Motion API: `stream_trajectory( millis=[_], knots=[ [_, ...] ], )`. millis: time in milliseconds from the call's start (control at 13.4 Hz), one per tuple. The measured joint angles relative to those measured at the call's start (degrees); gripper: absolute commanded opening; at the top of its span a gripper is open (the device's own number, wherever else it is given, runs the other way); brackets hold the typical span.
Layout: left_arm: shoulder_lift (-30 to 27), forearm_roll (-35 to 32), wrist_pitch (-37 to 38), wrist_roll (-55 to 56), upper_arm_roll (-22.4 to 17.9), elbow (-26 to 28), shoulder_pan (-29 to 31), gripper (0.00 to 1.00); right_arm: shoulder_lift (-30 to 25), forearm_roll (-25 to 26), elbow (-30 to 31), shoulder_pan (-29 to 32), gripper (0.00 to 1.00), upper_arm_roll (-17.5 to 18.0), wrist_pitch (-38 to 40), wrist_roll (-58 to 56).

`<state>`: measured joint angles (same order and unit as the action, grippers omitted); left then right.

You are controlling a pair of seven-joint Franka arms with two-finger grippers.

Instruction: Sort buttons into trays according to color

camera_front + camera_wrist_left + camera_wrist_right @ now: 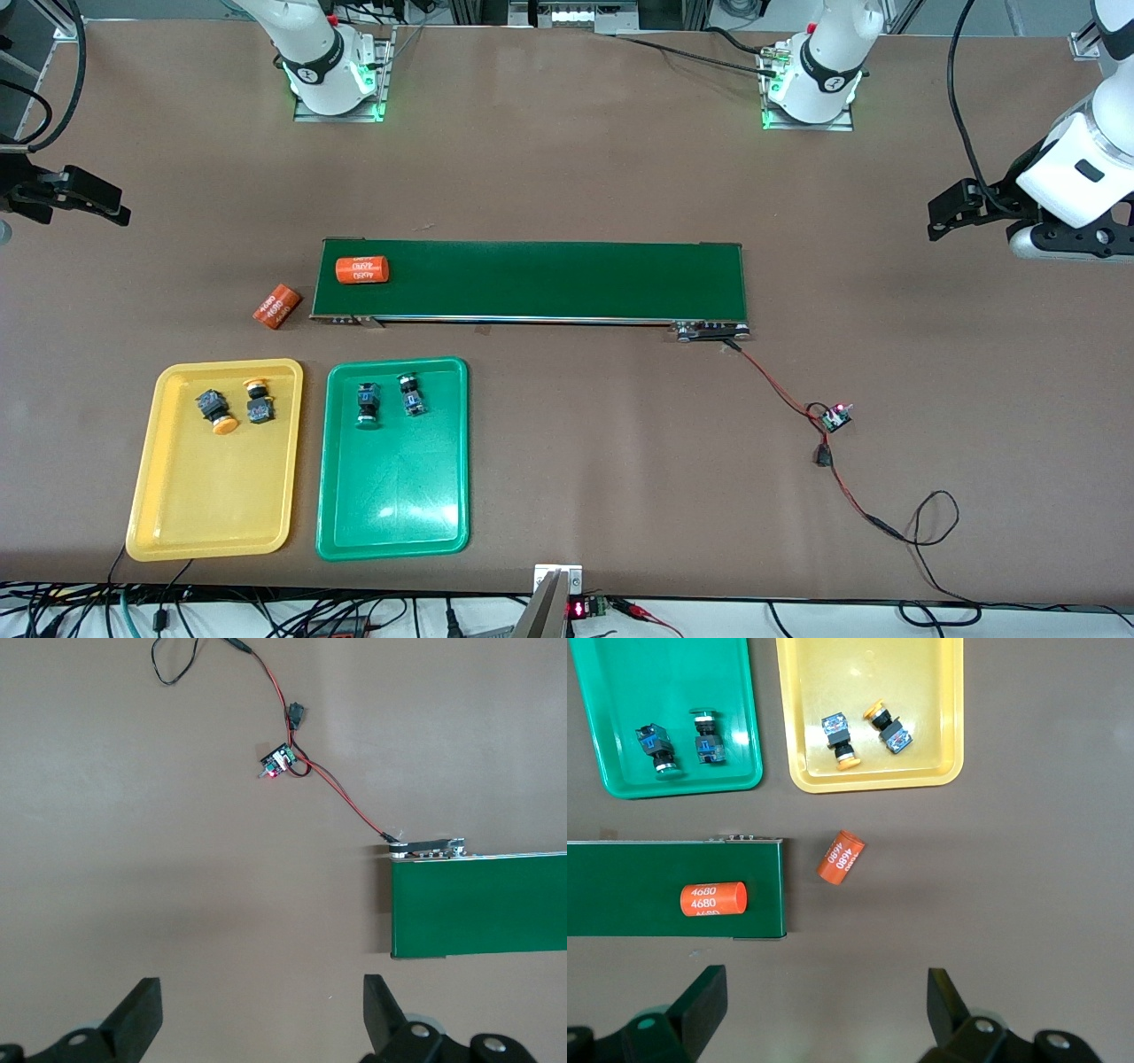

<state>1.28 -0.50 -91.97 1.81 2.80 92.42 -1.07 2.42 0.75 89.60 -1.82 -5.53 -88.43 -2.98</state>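
Two yellow-capped buttons [215, 409] [258, 403] lie in the yellow tray [208, 496] toward the right arm's end of the table. Beside it, the green tray [394, 496] holds two green-capped buttons [368, 405] [411, 395]. The right wrist view shows both trays [921, 691] [673, 673] with the buttons in them. My right gripper [122, 206] [827, 1001] hangs open and empty over bare table past the belt's end. At the left arm's end, my left gripper [932, 221] [263, 1010] is open and empty over bare table.
A long dark-green belt [532, 279] lies across the table's middle, farther from the front camera than the trays. One orange "4680" cylinder [362, 269] rests on it, another [278, 306] lies beside its end. Red-black wires run from the belt to a small board [834, 418].
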Motion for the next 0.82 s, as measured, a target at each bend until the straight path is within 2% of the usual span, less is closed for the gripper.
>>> stream_trajectory(
  millis=[819],
  knots=[
    [0.0,0.0,0.03,0.0,0.78,-0.1,-0.59,1.0,-0.01,0.0,0.0,-0.02,1.0,0.02,-0.02,0.0]
  ],
)
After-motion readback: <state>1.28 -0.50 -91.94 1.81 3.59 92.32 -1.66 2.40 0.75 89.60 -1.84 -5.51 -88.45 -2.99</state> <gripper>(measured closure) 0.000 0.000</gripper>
